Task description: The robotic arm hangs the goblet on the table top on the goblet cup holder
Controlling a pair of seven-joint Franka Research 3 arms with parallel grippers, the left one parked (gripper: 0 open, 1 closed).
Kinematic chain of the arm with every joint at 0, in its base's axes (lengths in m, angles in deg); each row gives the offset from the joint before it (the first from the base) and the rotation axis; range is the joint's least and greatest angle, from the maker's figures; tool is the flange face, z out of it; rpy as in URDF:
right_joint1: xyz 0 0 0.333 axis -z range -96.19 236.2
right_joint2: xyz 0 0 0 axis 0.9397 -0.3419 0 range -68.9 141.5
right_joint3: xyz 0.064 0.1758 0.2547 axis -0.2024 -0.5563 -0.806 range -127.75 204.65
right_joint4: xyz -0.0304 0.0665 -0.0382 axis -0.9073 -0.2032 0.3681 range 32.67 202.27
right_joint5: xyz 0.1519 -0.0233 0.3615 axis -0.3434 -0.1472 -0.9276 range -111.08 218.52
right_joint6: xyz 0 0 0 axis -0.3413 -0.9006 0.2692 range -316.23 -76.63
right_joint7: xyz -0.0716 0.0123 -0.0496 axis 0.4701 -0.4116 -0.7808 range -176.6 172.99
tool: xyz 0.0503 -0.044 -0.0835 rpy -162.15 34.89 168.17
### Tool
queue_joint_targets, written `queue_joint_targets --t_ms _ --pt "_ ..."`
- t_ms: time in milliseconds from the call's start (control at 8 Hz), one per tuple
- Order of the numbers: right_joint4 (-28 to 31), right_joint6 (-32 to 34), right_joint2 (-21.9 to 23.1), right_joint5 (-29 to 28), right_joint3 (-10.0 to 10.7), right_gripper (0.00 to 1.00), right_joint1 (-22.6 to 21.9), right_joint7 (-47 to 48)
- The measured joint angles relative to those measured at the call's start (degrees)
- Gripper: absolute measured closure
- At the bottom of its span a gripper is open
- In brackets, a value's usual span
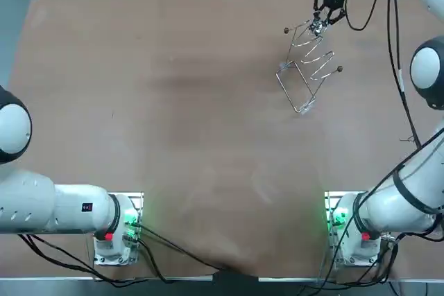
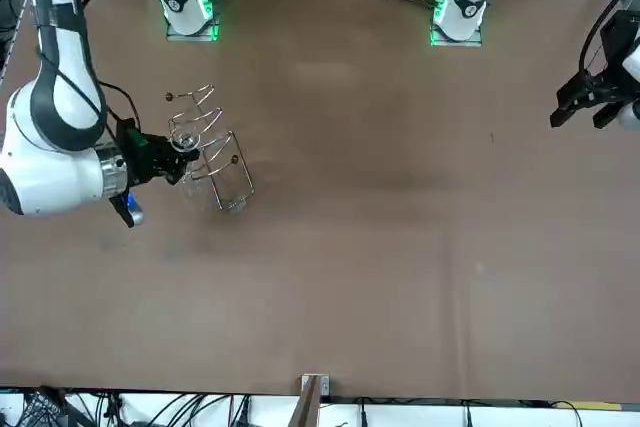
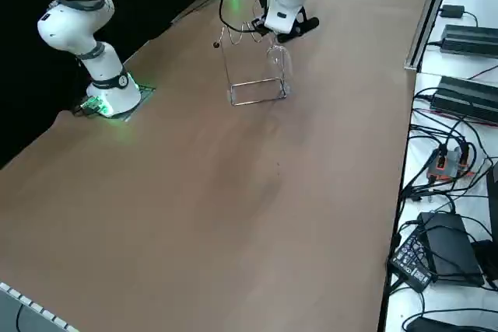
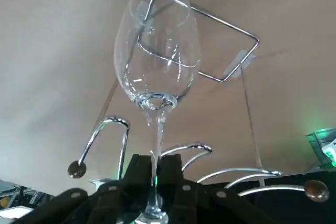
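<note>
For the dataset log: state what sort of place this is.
Probably a robotics lab bench: a brown table with the right arm bolted on, power bricks and cables beside it, and the right gripper shut on a goblet stem at a wire cup holder.

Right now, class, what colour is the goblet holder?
Silver holder; best in right wrist view, with right end effector gripping goblet.

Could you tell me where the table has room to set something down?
The table is bare from the cup holder to the arm bases and the robot's left edge. Crowded only at the holder, where the right pincer grips the goblet.
</note>
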Motion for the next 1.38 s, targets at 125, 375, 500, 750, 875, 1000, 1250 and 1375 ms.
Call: queue_joint_targets --t_ms 125,375,500,750,875,1000,1250,1375 --pt "0.0 -0.2 0.0 0.0 0.0 0.89 -0.3 0.5" --pt "0.0 -0.6 0.0 -0.1 0.0 0.89 -1.0 1.4" --pt "0.1 -1.0 0.0 -0.5 0.0 0.89 -1.3 1.9" --pt "0.2 -1.9 -0.1 -0.8 0.0 0.89 -2.1 2.9" --pt "0.3 -2.1 -0.2 -0.9 0.0 0.89 -2.5 3.3" --pt "0.4 -2.2 -0.3 -1.2 0.0 0.89 -2.8 3.4" --pt "0.9 -2.6 -0.4 -1.5 0.0 0.89 -3.3 3.8" --pt "1.1 -2.8 -0.5 -1.5 0.0 0.89 -3.3 3.8"
